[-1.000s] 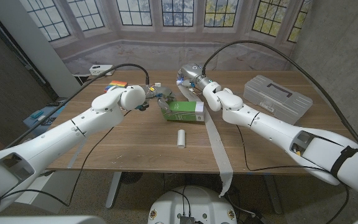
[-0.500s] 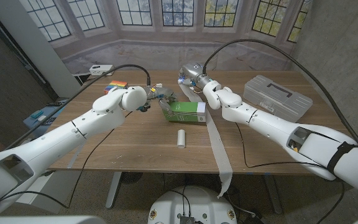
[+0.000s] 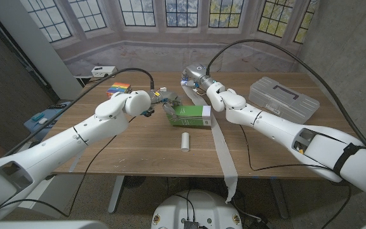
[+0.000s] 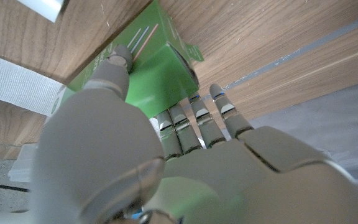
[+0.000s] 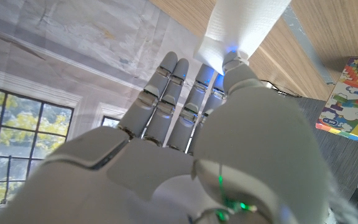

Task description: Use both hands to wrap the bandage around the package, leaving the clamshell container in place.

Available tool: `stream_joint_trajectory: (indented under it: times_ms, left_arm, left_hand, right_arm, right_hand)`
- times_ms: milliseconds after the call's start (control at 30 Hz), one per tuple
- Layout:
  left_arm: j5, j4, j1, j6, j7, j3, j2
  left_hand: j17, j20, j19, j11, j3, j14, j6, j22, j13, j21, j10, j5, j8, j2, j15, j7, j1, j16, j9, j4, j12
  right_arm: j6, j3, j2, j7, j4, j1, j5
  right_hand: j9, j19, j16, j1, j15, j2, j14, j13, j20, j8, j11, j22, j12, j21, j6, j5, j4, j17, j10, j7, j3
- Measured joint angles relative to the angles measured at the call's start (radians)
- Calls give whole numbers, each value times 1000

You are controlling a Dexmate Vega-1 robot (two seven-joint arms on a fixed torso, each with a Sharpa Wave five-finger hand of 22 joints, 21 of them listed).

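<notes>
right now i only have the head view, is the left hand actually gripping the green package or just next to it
Observer: Gripping it. In the left wrist view the left hand has its thumb on the package, on the face with the printed lines, and its fingers at the package's end.
Operator: ok and does the right one really have the bandage
Observer: Yes. The right wrist view shows the right hand pinching the bandage between its thumb and the other fingertips.

Bandage [image 5: 244, 25] pinched by right robot hand [image 5: 185, 143]
</notes>
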Motion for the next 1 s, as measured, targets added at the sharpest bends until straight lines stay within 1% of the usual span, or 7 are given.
stream_joint_trajectory:
  times_ms: [167,233,367,533,600,1000]
  left_arm:
    - [-6,3,0,6,11,-2,-4]
    - [-7,7,0,10,14,-2,-7]
    - [-8,13,-6,12,19,-2,-11]
    - [-14,23,-16,14,25,2,-19]
    - [-14,27,-20,15,27,4,-23]
    - [-22,41,-35,29,36,21,-43]
  left_hand:
    - [0,0,0,4,0,0,0,0,0,0,4,0,0,0,0,0,0,0,0,0,-1]
    - [0,0,0,5,0,0,0,0,4,0,5,0,0,0,0,0,0,0,0,0,-3]
    - [0,0,0,5,0,0,0,0,5,0,5,0,0,0,0,0,0,0,0,0,-3]
    - [0,0,0,5,0,0,0,0,5,0,5,0,0,0,0,0,0,0,0,0,-3]
    - [0,0,0,5,0,0,0,0,5,0,5,0,0,0,0,0,0,0,-1,0,-3]
    - [0,4,-4,5,0,0,0,0,5,0,5,0,0,0,0,0,0,0,-1,0,-4]
  right_arm:
    - [7,-4,6,-5,3,5,2]
    - [10,-5,8,-7,3,5,3]
    - [14,-8,14,-11,4,9,4]
    - [18,-9,21,-13,3,9,8]
    - [19,-9,22,-14,-1,9,11]
    - [27,-6,23,-5,-43,-8,29]
  right_hand:
    - [0,0,0,0,0,0,0,0,0,0,0,0,0,0,5,0,0,0,0,-4,0]
    - [-1,0,0,0,0,0,0,0,0,0,0,0,0,0,11,0,0,0,0,0,0]
    - [-1,0,0,0,0,0,0,0,0,0,0,0,0,0,11,0,4,0,0,0,-4]
    - [-1,0,0,0,0,0,0,0,0,0,-2,0,0,0,11,0,4,0,2,0,-4]
    - [-1,0,0,3,0,3,0,0,0,-4,-2,0,0,0,11,0,4,0,2,0,-4]
    - [-1,0,-8,4,3,4,4,0,0,-4,3,0,0,0,11,0,4,0,7,0,-4]
